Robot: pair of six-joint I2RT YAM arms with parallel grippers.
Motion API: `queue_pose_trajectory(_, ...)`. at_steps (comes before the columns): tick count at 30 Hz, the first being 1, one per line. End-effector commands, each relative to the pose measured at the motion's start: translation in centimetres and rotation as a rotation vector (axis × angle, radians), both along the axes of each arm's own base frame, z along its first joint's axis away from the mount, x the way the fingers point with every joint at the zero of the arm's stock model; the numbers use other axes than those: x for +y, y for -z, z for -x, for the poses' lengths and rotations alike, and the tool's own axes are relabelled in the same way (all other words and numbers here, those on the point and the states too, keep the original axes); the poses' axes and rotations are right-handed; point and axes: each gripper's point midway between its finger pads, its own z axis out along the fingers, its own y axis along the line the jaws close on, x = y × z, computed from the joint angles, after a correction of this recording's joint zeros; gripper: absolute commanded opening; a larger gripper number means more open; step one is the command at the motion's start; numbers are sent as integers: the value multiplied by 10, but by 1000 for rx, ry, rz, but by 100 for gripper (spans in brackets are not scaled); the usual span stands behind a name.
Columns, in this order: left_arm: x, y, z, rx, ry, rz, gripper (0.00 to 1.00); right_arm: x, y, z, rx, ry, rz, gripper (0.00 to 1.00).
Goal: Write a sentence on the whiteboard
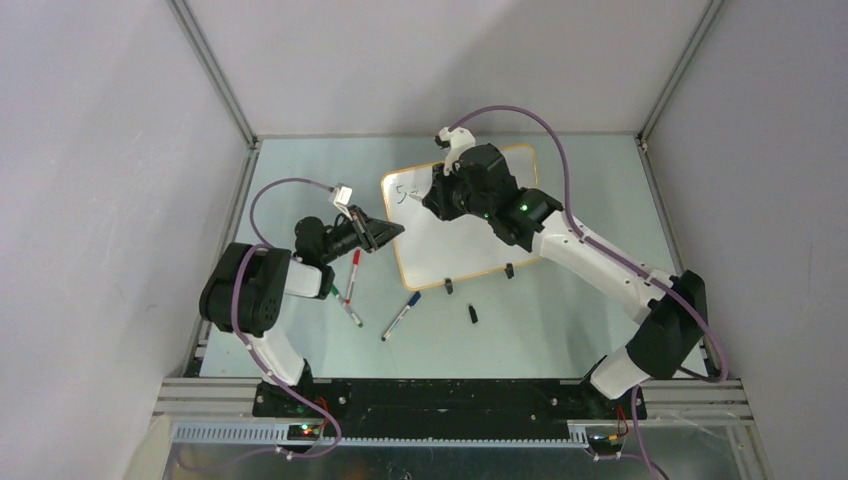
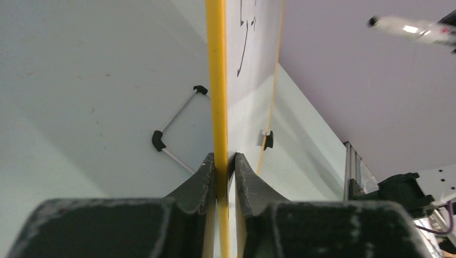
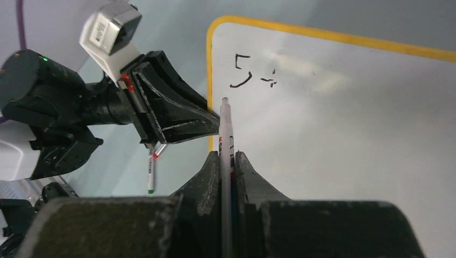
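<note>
Markers [image 1: 400,317] loose beside whiteboard [image 1: 452,250]

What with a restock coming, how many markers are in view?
4. The held marker is clamped in the right gripper at the whiteboard; a red marker, green marker and blue marker lie on the table near its left corner. The arms may hide more.

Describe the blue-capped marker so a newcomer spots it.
Find the whiteboard mid-table. Off its near-left corner, lying on the table, the blue-capped marker is the rightmost loose one. Only its cap is blue; the red-capped marker lies further left, by the left gripper.
</note>
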Motion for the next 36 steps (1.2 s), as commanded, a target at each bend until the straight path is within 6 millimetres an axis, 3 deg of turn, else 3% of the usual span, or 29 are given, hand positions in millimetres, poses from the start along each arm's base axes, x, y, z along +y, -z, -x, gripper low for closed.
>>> queue_pose_trajectory(1,-3,-13,-9,-66,13,9,13,3,-8,-12,-44,36,50,0)
queue_pose_trajectory(12,3,1,-12,-64,-17,-49,0,7,2,-29,-45,85,97,0)
queue_pose_trajectory(36,3,4,-12,-61,-16,-62,0,16,15,-38,-36,103,166,0)
